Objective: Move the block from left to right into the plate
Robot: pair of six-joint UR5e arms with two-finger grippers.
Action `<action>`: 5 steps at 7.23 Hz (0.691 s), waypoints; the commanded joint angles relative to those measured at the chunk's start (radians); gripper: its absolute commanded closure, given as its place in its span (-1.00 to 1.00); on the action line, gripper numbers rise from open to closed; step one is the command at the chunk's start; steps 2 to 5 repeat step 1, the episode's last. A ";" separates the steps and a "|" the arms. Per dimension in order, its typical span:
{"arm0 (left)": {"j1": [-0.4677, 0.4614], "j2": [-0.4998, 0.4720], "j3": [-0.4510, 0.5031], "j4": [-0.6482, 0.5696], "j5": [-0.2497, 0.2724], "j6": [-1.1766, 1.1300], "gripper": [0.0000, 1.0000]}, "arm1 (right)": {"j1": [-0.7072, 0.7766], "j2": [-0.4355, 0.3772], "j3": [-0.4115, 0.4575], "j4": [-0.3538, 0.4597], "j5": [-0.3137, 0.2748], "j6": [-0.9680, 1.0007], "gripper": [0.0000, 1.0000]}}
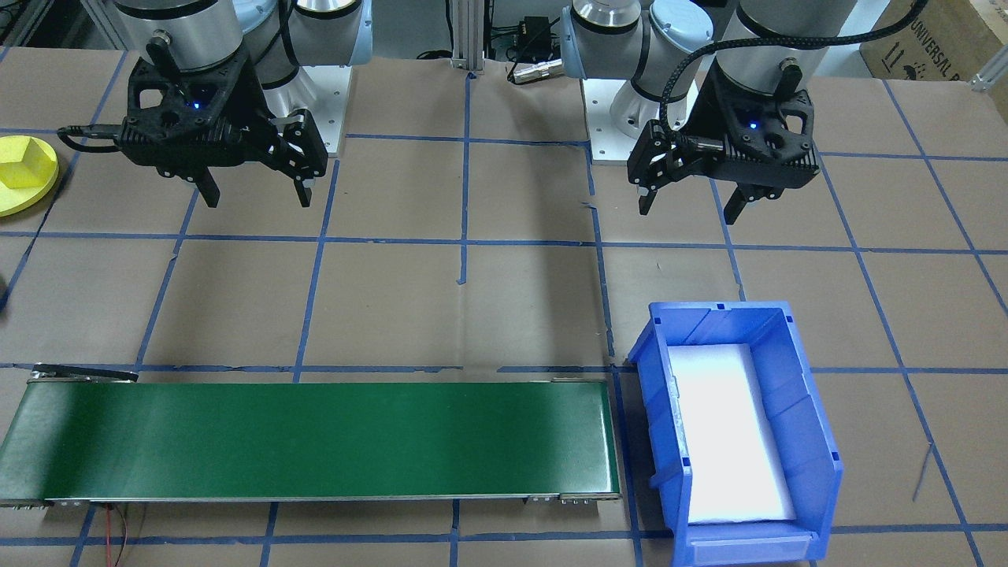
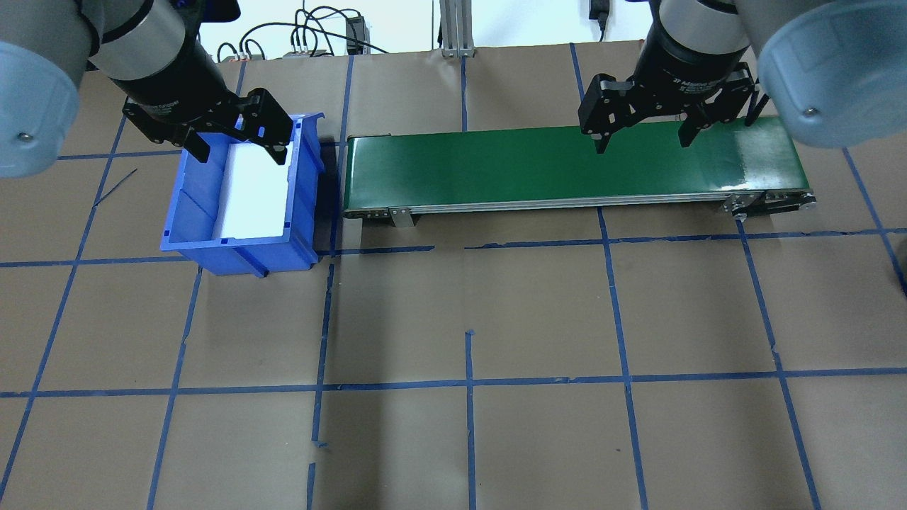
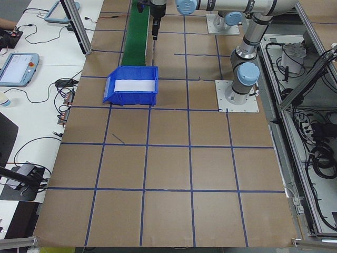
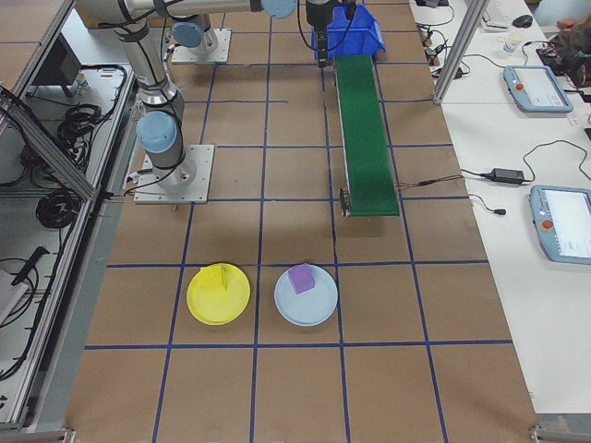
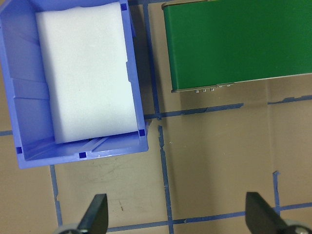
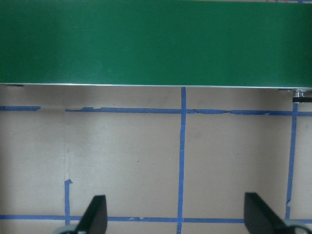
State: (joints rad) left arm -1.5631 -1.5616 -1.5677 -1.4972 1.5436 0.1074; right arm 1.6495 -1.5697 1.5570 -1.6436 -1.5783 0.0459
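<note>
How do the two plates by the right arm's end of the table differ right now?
The yellow plate carries a yellow block; the pale blue plate carries a purple block. The yellow plate lies nearer the robot's side of the table, the pale blue one nearer the conveyor's line. Both are round, similar in size, and hold one block each.

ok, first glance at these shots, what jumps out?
The long green conveyor belt lies across the table, with the blue rectangular plastic bin at its end, a white foam pad inside. Off past the other end sit a round bright yellow plastic plate holding a yellow block and a pale blue plate holding a purple block.
</note>
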 commanded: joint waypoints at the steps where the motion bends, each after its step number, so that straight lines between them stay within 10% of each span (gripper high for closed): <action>1: 0.000 0.000 0.000 0.000 0.001 0.000 -1.00 | -0.002 0.000 0.015 -0.004 0.001 0.000 -1.00; 5: 0.000 0.000 0.000 0.000 0.001 0.000 -1.00 | -0.002 0.000 0.015 -0.004 0.001 0.000 -1.00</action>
